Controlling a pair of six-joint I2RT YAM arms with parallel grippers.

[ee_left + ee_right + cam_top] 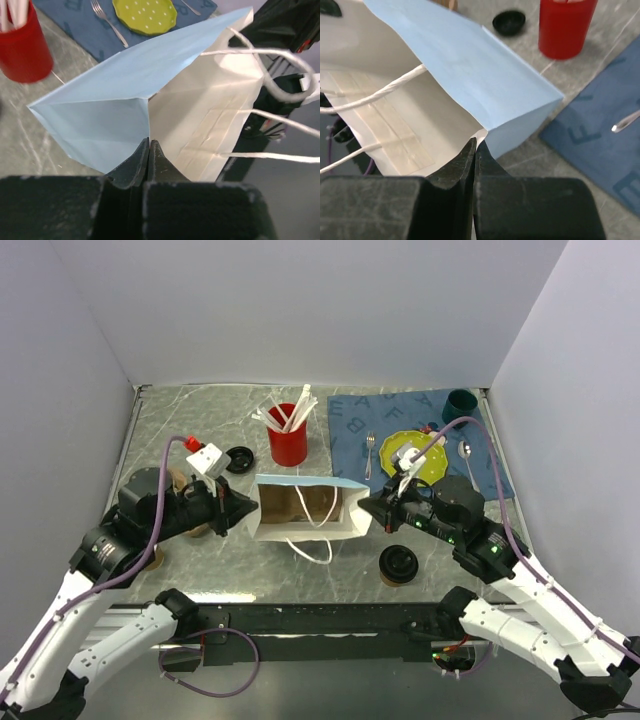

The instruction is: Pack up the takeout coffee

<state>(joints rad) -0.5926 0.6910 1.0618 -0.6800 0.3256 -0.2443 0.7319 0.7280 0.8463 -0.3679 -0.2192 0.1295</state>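
The jaws of the left gripper (149, 146) and the right gripper (475, 146) are closing flat on opposite side edges of the open paper bag (305, 508), while the takeout coffee (398, 565) is standing outside it on the table (350, 582), beside the right arm.

The takeout coffee (398, 566) is a small cup of brown paper, closed with a round black lid (398, 561). It stands upright on the grey marbled table (330, 578), near the front edge. From the top camera mostly the lid is visible (only a thin brown strip of the cup shows under it). The cup is outside the paper bag (290, 532), near its right end but not touching it. The wrist cameras do not show it.
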